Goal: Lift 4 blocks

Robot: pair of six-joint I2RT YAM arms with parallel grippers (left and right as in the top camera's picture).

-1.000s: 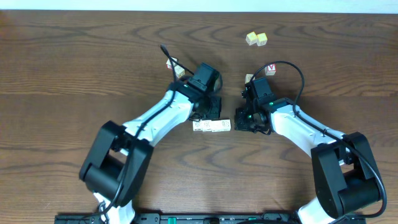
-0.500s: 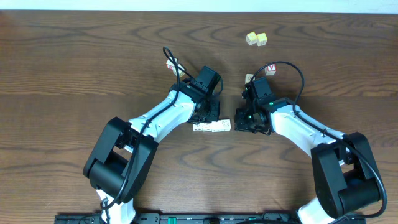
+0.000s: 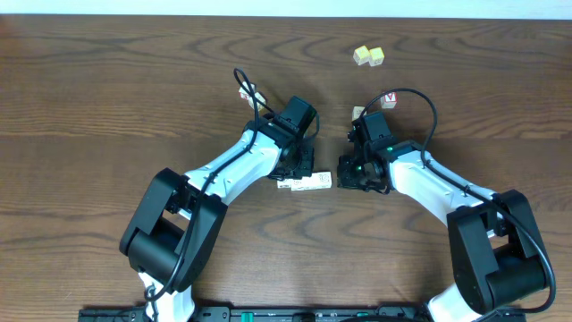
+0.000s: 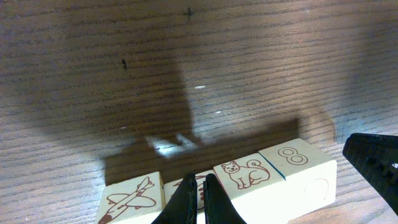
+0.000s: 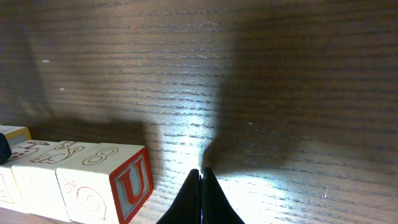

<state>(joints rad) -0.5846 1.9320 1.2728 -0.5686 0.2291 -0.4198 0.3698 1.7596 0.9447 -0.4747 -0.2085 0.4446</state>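
Note:
Four pale cream blocks [image 3: 304, 182] lie side by side in a row on the wooden table. In the left wrist view their tops show an airplane [image 4: 132, 198], a cat [image 4: 246, 174] and an 8 [image 4: 297, 157]. My left gripper [image 4: 198, 178] is shut, and its tips sit over the second block, partly hiding it. From overhead, the left gripper [image 3: 299, 172] stands at the row's far side. My right gripper [image 5: 200, 172] is shut on nothing. It sits on the table just right of the row's end block [image 5: 106, 180], which has a red U face, and does not touch it.
Two yellow-topped cubes [image 3: 368, 55] lie at the back. A red-faced cube [image 3: 388, 99] and a pale cube [image 3: 357, 112] sit behind the right arm. Two other small cubes lie behind the left arm, by its cable.
My left arm swung a little to the right and its gripper settled closer over the row. The row and the right arm have stayed put.

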